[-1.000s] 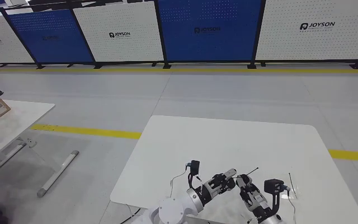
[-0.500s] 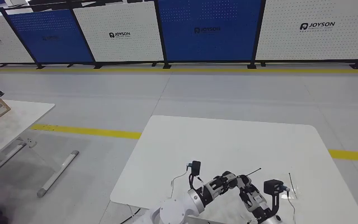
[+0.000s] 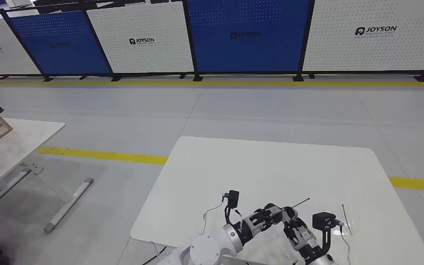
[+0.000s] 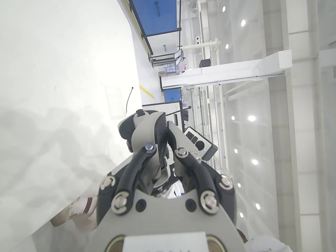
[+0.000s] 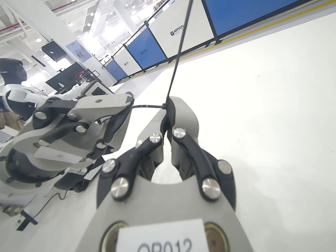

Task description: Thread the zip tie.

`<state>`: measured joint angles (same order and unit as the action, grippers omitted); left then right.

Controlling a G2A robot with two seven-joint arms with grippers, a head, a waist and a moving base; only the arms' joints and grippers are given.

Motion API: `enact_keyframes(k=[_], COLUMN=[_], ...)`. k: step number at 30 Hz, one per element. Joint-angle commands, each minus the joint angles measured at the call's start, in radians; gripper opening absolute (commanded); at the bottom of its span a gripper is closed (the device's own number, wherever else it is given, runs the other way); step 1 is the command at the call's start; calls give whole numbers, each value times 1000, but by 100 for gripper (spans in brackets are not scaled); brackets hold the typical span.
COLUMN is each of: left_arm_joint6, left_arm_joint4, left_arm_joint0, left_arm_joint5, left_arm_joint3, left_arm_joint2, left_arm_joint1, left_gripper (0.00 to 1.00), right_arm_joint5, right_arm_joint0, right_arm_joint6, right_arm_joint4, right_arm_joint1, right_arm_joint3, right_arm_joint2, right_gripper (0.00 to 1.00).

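White table (image 3: 265, 165); loose zip tie (image 4: 127, 100) lying near edge.

The right gripper (image 5: 167, 116) pinches a black zip tie (image 5: 178, 53), its strap rising tilted above the white desk (image 5: 262, 111). A short end bends across to the left gripper (image 5: 126, 111) just beside.

Black zip tie (image 5: 181, 45), white table (image 3: 265, 165), blue panels (image 3: 265, 53)

My left gripper (image 4: 166, 129) and right gripper (image 5: 168, 114) meet tip to tip above the table's (image 3: 265, 165) near edge, both pinched tight on the zip tie (image 5: 181, 43), forearms angled inward.
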<state>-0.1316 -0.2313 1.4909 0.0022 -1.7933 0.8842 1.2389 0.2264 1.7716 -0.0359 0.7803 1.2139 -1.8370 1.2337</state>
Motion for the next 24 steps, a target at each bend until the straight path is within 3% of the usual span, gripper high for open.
enact_keyframes(k=[1,4,8,14,24], left_arm_joint6=[0,0,1,5,13], left_arm_joint4=[1,4,5,10,14], left_arm_joint0=[-1,-2,-3,-3,-2], left_arm_joint5=[1,2,2,4,4], left_arm_joint3=[1,2,3,4,6], left_arm_joint2=[-1,-2,-3,-5,-5], left_arm_joint1=[0,1,1,2,3], left_gripper=[4,15,18,0,0], right_arm_joint5=[0,1,1,2,-3], right_arm_joint0=[0,-1,-1,0,-2], right_arm_joint6=[0,0,1,3,0], right_arm_joint4=[-1,-2,-3,-5,-9], right_arm_joint1=[0,0,0,0,0], right_arm_joint3=[0,2,5,5,2], right_arm_joint2=[0,0,0,1,-1], right_gripper=[0,0,0,0,0])
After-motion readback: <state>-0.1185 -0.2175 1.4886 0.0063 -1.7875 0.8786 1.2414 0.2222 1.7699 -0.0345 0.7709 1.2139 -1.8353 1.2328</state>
